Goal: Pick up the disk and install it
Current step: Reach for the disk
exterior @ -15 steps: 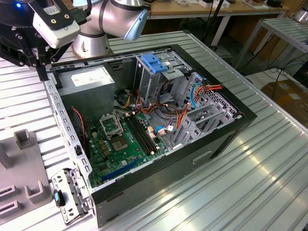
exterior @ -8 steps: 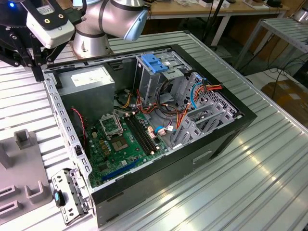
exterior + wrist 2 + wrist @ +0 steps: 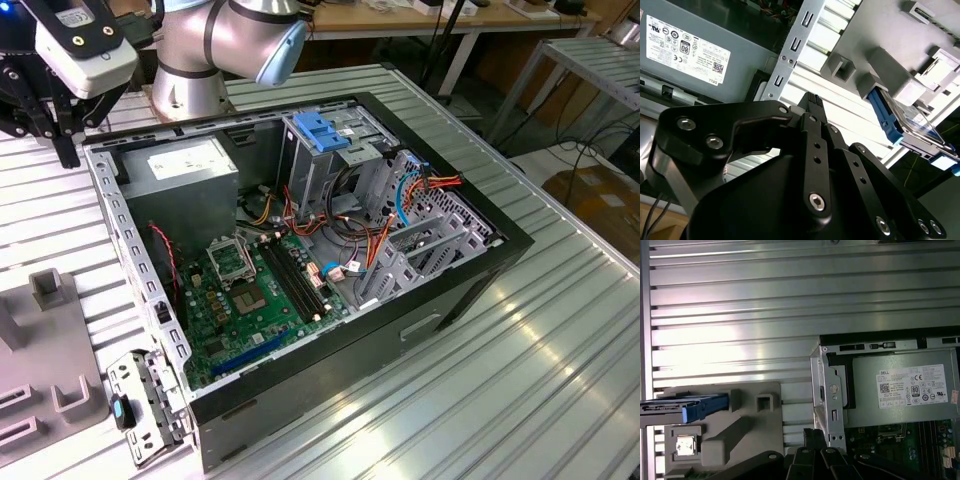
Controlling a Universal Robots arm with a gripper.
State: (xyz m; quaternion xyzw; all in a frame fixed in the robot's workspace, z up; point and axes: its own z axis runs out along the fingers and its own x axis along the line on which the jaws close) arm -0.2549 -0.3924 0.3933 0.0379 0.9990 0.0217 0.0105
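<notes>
Hand [image 3: 813,432] looks closed, tips together, empty. It hovers over case [image 3: 330,400] corner, ~10 o'clock of case in exterior view. Disk [image 3: 685,407] sits in grey holder [image 3: 60,340] on tabletop [image 3: 790,315], holder ~8 o'clock of case, disk apart from hand. Disk seems on edge, thin side up. Long axis runs along tabletop ribs, blue end twd case. Risks: closed hand jabs disk top; off-axis approach clips holder posts or case rim; smooth rails may slip.

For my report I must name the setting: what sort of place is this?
Probably a robotics lab or test workshop: a robot arm stands on a ribbed metal table beside an open computer case, and a grey fixture holds the disk.
</notes>
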